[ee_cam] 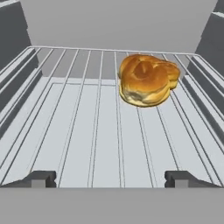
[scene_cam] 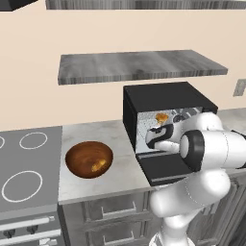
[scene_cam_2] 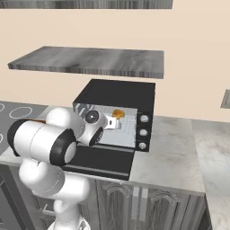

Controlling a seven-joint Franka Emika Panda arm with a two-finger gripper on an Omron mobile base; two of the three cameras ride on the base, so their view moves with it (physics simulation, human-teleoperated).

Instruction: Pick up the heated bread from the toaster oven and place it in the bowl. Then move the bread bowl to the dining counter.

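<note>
The counter (scene_cam: 96, 187) carries the toaster oven (scene_cam: 163, 98), whose door (scene_cam: 166, 169) hangs open toward the robot. Left of the oven on that counter sits the bowl (scene_cam: 89, 159), with a yellow-orange morsel (scene_cam: 99, 166) inside it. The gripper (ee_cam: 110, 179) reaches into the oven over the wire rack (ee_cam: 78, 127), its jaws spread wide and holding nothing. The bread (ee_cam: 146, 79) lies on the rack toward the oven's back, beyond the fingertips (ee_cam: 41, 178) and apart from them.
</note>
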